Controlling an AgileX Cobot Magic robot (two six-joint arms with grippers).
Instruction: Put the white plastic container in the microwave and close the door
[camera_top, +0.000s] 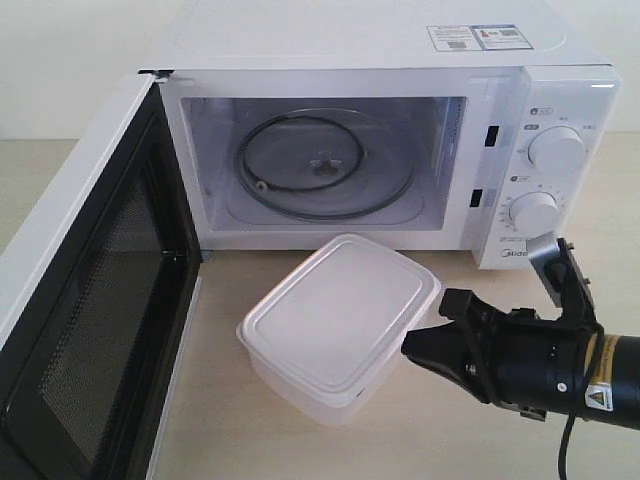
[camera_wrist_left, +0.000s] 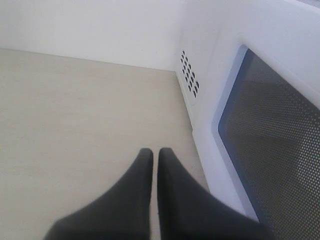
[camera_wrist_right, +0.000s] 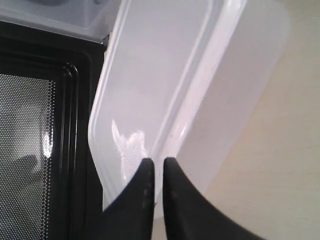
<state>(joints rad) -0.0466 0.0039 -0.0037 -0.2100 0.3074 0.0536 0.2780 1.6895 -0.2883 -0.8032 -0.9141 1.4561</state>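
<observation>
The white plastic container (camera_top: 340, 318) sits lid-up on the table (camera_top: 430, 445) just before the open cavity of the microwave (camera_top: 350, 40), long axis slanting near-left to far-right; the door (camera_top: 90, 330) stands swung wide at its left. The right gripper (camera_top: 406, 347) meets the middle of its long right side — jaws a slit apart, whether pinching the rim I cannot tell; the left gripper (camera_wrist_left: 155, 152), closed and empty, hangs by the door
</observation>
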